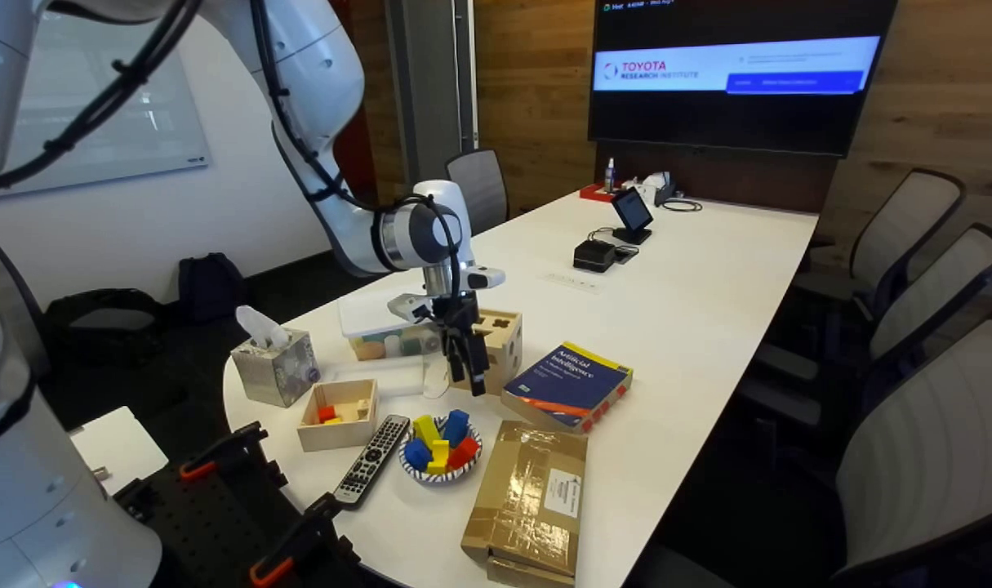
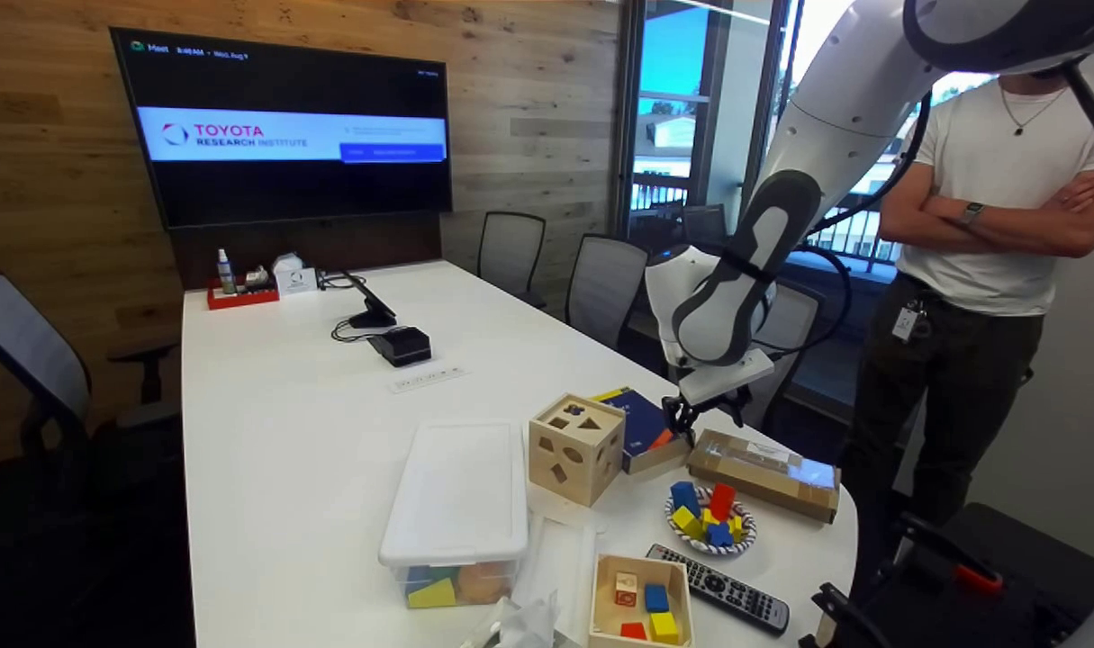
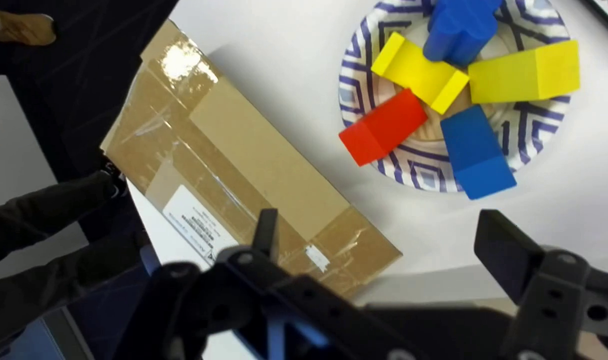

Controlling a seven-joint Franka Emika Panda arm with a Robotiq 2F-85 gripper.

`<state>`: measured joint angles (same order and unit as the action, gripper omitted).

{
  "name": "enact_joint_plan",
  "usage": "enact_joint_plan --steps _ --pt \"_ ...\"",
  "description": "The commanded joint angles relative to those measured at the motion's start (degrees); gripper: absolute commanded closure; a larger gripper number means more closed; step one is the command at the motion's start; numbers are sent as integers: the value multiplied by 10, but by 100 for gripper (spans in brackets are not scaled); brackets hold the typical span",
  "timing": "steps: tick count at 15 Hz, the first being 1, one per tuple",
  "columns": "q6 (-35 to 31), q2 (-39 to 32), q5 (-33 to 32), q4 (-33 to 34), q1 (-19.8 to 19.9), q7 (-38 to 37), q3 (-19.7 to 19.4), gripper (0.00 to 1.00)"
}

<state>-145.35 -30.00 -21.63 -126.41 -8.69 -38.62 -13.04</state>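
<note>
Widely parted claw (image 3: 380, 230) above a table (image 1: 683, 269)

The claw is suspended in the air, its two fingers (image 3: 504, 245) spread well apart. In the wrist view, a red block (image 3: 384, 127), two yellow blocks (image 3: 419, 74) and two blue blocks (image 3: 479, 152) are grouped ahead of the fingers in a patterned bowl (image 3: 429, 177). The bowl is set on the table between a remote (image 1: 373, 461) and a taped carton (image 3: 268, 160); part of the carton is masked by the claw in that view. In both exterior views, a book (image 1: 573, 380) is laid near the carton, and beside the book is placed a cube (image 2: 577, 450) pierced with shaped holes. Nearby are arranged a lidded tub (image 2: 456, 495), a tray (image 2: 641, 565) of further blocks (image 2: 656, 598) and a tissue box (image 1: 275, 371). In an exterior view, a person (image 2: 988, 207) is seen with arms folded.
</note>
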Motion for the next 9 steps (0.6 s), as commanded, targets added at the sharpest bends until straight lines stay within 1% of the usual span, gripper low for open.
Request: enact_joint_plan --steps 1,4,5,6,7,9 --pt "-72 26 -45 -41 -41 -64 -44 0" --pt "-121 19 -98 -52 -84 -127 -94 0" --pt "-122 16 -119 -52 -101 -149 -113 0" --pt "-114 16 -125 -52 -105 -156 -117 0" --pt "-98 17 -127 -52 -104 -159 -114 0" --pt "-85 15 -127 -51 -101 -162 -110 0"
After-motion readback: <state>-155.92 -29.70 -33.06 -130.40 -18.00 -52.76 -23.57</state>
